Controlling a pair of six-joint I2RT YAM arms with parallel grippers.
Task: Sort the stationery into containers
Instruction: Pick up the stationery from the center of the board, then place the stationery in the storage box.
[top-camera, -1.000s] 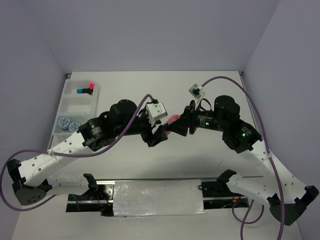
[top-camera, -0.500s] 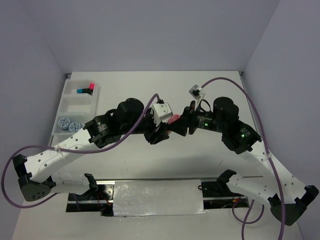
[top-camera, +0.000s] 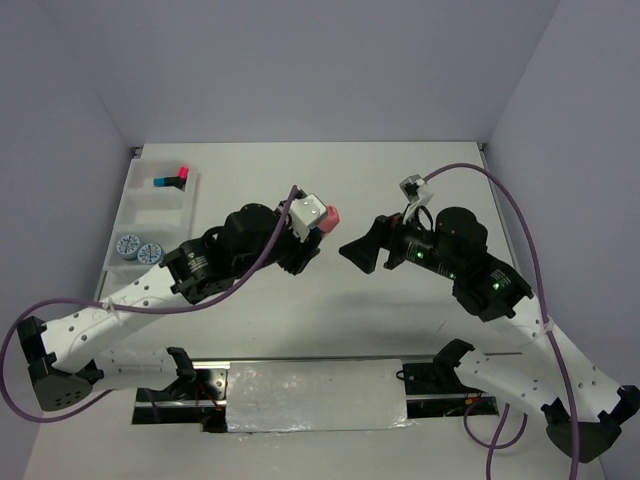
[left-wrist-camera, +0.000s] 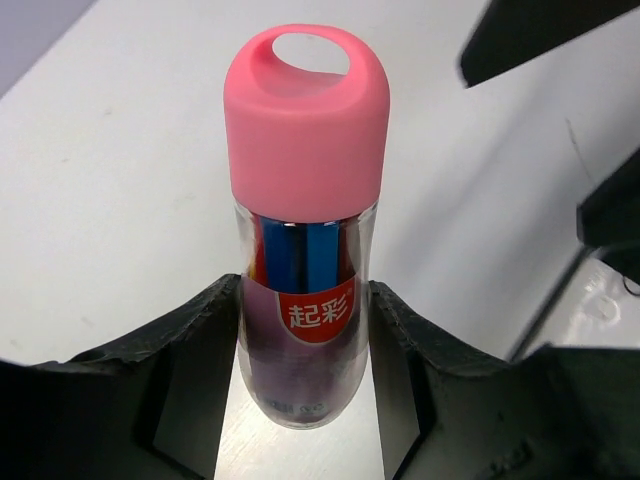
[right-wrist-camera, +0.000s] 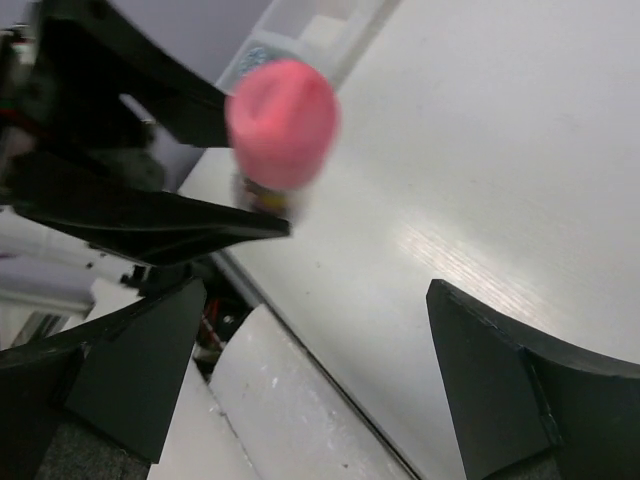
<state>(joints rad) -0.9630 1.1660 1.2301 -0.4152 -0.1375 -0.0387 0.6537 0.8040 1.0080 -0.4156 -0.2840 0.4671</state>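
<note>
One pink-capped tube (left-wrist-camera: 305, 200) is pinched low on its body by the left end effector (left-wrist-camera: 305, 330) above the bench (top-camera: 420, 190), the right end effector (top-camera: 362, 250) gaping empty at its 3 o'clock; carrying seems in hand, next a swing toward 10 o'clock over the tray (top-camera: 155, 215).

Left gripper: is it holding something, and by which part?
The left gripper holds the pink-capped tube by its clear lower body, a finger on each side; the cap is free. The right gripper holds nothing.
</note>
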